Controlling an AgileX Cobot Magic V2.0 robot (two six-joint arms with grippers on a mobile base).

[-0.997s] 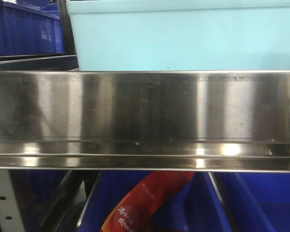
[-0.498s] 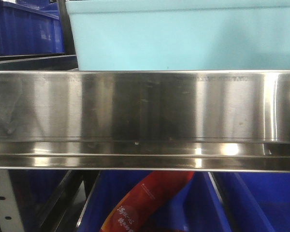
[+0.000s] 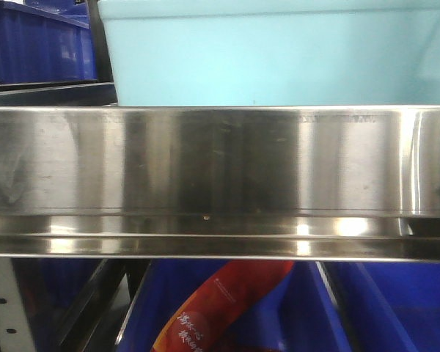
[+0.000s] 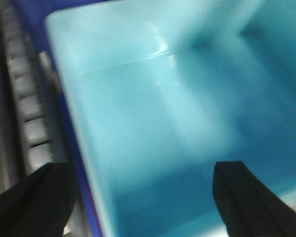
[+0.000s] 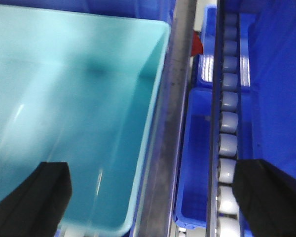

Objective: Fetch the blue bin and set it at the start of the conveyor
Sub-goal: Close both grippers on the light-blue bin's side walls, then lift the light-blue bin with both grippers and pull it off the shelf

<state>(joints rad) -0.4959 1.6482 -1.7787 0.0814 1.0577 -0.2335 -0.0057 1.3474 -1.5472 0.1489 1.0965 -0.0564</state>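
Note:
The pale turquoise blue bin point(image 3: 279, 55) stands on the shelf just behind the shiny steel rail. My left gripper point(image 4: 143, 197) is open over the bin's left wall point(image 4: 79, 123), one finger outside it and one finger point(image 4: 246, 197) above the inside. My right gripper point(image 5: 153, 197) is open over the bin's right wall point(image 5: 153, 108), its left finger point(image 5: 34, 197) above the inside and its right finger over the roller track. The bin looks empty inside. The conveyor belt is out of view.
A stainless-steel shelf rail point(image 3: 220, 169) runs across the front view. Dark blue ribbed bins point(image 3: 37, 44) stand beside and below, one point(image 3: 227, 308) holding a red packet. Roller tracks point(image 5: 227, 128) and a steel bar point(image 5: 167, 123) flank the turquoise bin.
The front view has shifted slightly; the turquoise bin's left edge sits a little further left. The grippers do not show in the earlier frames.

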